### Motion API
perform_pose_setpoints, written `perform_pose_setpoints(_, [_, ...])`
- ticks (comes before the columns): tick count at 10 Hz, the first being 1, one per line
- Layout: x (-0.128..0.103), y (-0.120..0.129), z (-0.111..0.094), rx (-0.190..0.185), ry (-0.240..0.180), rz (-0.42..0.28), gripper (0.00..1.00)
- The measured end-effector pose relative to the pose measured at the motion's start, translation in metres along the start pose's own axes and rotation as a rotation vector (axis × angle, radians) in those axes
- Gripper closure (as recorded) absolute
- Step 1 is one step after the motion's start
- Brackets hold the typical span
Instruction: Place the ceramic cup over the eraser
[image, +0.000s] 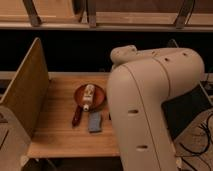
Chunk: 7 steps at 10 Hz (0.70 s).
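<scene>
Arm is hiding claw; jaws closed, gripping anything or not can't tell. Eraser is lying on table left of hidden claw, just beside dish. Risk: jaws closing empty, missing cup.

red-brown dish on wooden table | dark handle juts front-left of dish | pale elongated item lies in dish | wooden side panel upright, left of dish | cables well right of dish
</scene>
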Motion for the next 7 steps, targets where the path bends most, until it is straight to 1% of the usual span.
perform_pose_setpoints(2, [0.000,0.006,-0.056,0.005,-0.071,-0.047,1.00])
perform_pose_setpoints(3, [0.005,0.010,-0.081,0.004,-0.095,-0.068,1.00])
perform_pose_setpoints(4, [0.012,0.016,-0.101,-0.011,-0.109,-0.077,1.00])
perform_pose_setpoints(5, [0.023,0.026,-0.118,-0.035,-0.110,-0.081,1.00])
perform_pose_setpoints(7, [0.050,0.042,-0.140,-0.074,-0.084,-0.099,1.00])
